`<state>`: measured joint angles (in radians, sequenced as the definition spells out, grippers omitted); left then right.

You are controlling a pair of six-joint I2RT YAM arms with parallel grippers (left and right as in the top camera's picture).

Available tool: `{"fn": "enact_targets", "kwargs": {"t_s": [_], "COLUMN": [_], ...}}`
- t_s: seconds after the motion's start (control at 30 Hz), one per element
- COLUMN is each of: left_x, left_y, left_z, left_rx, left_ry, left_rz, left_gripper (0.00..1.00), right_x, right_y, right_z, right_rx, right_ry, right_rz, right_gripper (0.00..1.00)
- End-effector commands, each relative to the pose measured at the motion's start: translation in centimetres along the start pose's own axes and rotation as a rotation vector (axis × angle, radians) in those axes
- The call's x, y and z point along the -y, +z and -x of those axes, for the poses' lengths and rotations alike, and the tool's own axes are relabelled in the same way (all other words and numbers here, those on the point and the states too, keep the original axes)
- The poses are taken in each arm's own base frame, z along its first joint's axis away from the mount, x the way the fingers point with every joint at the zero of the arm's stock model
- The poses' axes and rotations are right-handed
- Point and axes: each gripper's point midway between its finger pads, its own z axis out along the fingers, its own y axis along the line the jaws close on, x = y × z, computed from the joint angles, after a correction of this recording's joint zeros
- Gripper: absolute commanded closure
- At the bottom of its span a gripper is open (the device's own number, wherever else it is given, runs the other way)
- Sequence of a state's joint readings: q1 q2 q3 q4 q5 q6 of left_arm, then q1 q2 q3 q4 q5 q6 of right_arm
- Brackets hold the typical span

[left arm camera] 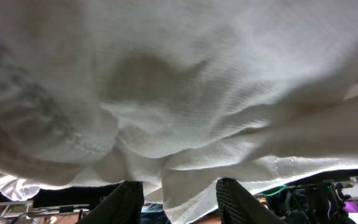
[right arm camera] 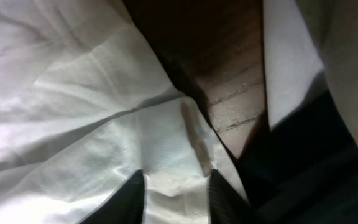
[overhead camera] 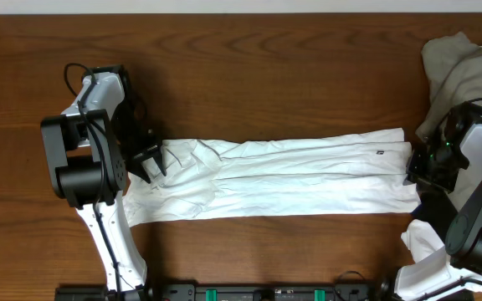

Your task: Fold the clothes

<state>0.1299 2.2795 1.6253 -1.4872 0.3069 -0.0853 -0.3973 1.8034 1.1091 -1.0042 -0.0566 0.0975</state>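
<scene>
The clothes [overhead camera: 283,176] are a white T-shirt lying as a long, narrow folded strip across the middle of the table, with a small dark tag [overhead camera: 381,152] near its right end. My left gripper [overhead camera: 151,160] sits at the strip's left end. In the left wrist view, white fabric [left arm camera: 185,93] drapes over the camera and a bunch of it hangs between the fingers of this gripper [left arm camera: 179,186]. My right gripper [overhead camera: 412,171] is at the strip's right end. Seen from the right wrist, this gripper [right arm camera: 176,180] has its fingers apart at the hem edge [right arm camera: 166,143].
A beige-grey garment [overhead camera: 463,63] is heaped at the back right, just beyond the right arm. Another white cloth [overhead camera: 425,242] lies at the front right by the arm's base. Bare wooden table [overhead camera: 266,75] stretches behind the strip.
</scene>
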Motion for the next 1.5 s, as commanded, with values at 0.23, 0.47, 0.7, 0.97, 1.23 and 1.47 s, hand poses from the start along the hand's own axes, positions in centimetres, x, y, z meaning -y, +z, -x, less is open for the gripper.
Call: {"fn": "enact_targets", "kwargs": {"t_s": [0.23, 0.47, 0.7, 0.97, 1.23, 1.47], "left_x": [-0.2, -0.2, -0.2, -0.2, -0.2, -0.2], "left_y": [-0.5, -0.5, -0.5, -0.5, -0.5, -0.5], "left_z": [-0.3, -0.3, -0.3, -0.3, -0.3, -0.3], "left_rx": [0.019, 0.019, 0.019, 0.019, 0.019, 0.019], "left_ry": [0.0, 0.0, 0.0, 0.0, 0.0, 0.0], "left_rz": [0.008, 0.008, 0.008, 0.008, 0.008, 0.008], "left_gripper": [0.59, 0.59, 0.59, 0.59, 0.59, 0.59], "right_x": [0.3, 0.1, 0.1, -0.3, -1.5, -2.2], "right_y": [0.4, 1.0, 0.7, -0.6, -1.0, -1.3], "right_z": [-0.1, -0.3, -0.2, 1.6, 4.0, 5.1], "right_rx": [0.016, 0.016, 0.014, 0.071, 0.164, 0.211], "right_ry": [0.0, -0.001, 0.004, 0.001, 0.014, 0.005], "right_rz": [-0.009, 0.002, 0.002, 0.015, 0.1, 0.132], "right_gripper": [0.65, 0.78, 0.99, 0.99, 0.96, 0.94]}}
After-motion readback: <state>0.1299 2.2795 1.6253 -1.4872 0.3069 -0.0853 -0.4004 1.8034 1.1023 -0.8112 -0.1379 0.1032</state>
